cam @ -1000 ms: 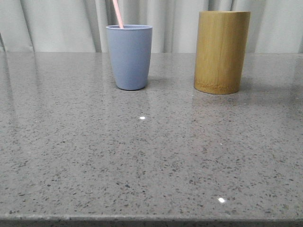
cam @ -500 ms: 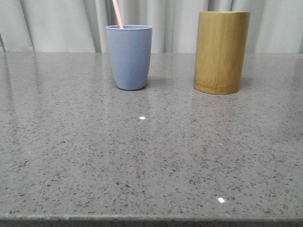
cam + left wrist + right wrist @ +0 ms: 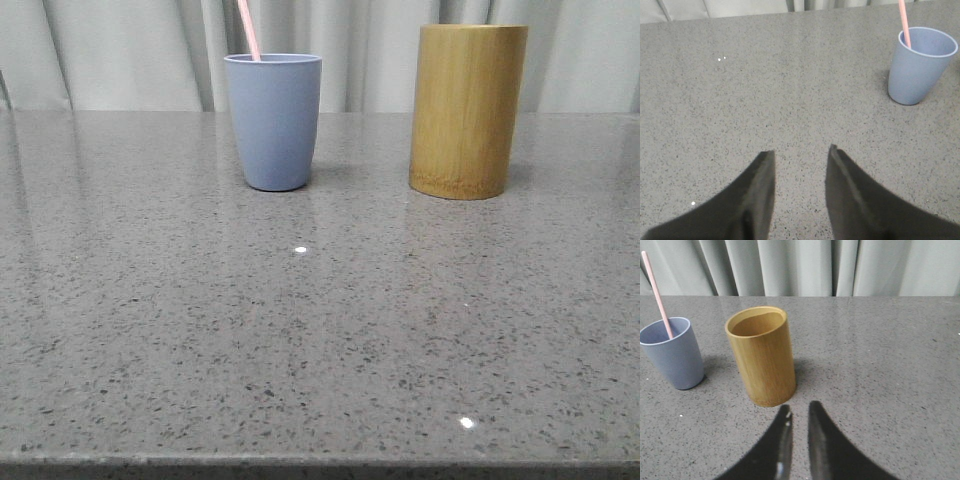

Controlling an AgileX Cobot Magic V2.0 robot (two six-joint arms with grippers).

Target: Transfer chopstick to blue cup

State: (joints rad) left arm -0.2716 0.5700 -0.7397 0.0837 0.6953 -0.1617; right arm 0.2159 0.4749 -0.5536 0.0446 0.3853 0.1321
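Looking done: chopstick [image 3: 248, 30] leans inside the blue cup [image 3: 273, 120]. Left gripper [image 3: 800, 152] gapes empty, right gripper [image 3: 799, 410] nearly closed, empty; best retreat gently.

The blue cup [image 3: 273, 122] is standing upright toward the back of the counter [image 3: 300, 330], left of the bamboo holder [image 3: 467, 110], the two well apart. The chopstick [image 3: 248, 28] is sitting in the cup, leaning against its left rim and sticking out above it. A curtain [image 3: 120, 50] is hanging behind the counter. The front of the counter is lying bare.
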